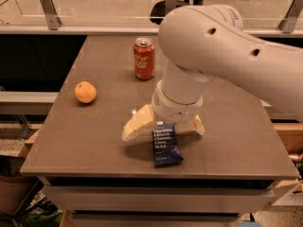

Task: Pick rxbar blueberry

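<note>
Dark-blue and glossy, the bar (pixel 166 148) lies flat on the brown bench (pixel 227 145), close to its front edge. The lines of white text face up and the long side runs roughly front to back. The claw (pixel 163 132) sits right over the bar's far end, spread wide. One cream finger (pixel 137 126) angles out to the left of the bar and the other (pixel 196 125) pokes out to its right. Neither visibly presses the wrapper, so the claw has hold of nothing. The bar's far crimp is still visible just below the wrist. The thick white arm (pixel 222 51) rises from above the bar toward the back right and covers much of the bench on that side. A red can (pixel 144 58) stands upright well behind the bar, slightly to the left. An orange (pixel 85 92) rests farther left of the bar and a little behind it, well apart.
</note>
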You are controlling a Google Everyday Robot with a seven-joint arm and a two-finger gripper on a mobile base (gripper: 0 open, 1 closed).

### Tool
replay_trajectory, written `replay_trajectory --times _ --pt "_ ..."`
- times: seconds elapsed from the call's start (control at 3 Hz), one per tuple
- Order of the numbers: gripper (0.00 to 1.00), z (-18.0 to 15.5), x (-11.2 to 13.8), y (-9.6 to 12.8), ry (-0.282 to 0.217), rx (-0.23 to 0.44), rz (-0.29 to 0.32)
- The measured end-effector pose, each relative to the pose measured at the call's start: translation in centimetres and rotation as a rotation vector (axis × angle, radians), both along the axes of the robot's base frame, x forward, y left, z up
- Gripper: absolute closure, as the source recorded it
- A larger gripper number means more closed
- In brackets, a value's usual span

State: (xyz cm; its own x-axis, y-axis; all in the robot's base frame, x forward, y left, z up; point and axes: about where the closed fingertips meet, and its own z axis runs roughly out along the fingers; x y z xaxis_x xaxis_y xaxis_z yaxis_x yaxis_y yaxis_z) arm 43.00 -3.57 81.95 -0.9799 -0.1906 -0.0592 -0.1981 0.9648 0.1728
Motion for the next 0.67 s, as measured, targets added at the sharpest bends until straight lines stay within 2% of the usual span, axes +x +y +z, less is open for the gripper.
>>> replay_trajectory --times 0.33,0.67 --pt "0.0 -0.72 -0.19 0.08 0.063 -0.044 -0.051" --pt "0.0 -1.11 -0.4 0.29 0.098 -0.066 -0.085"
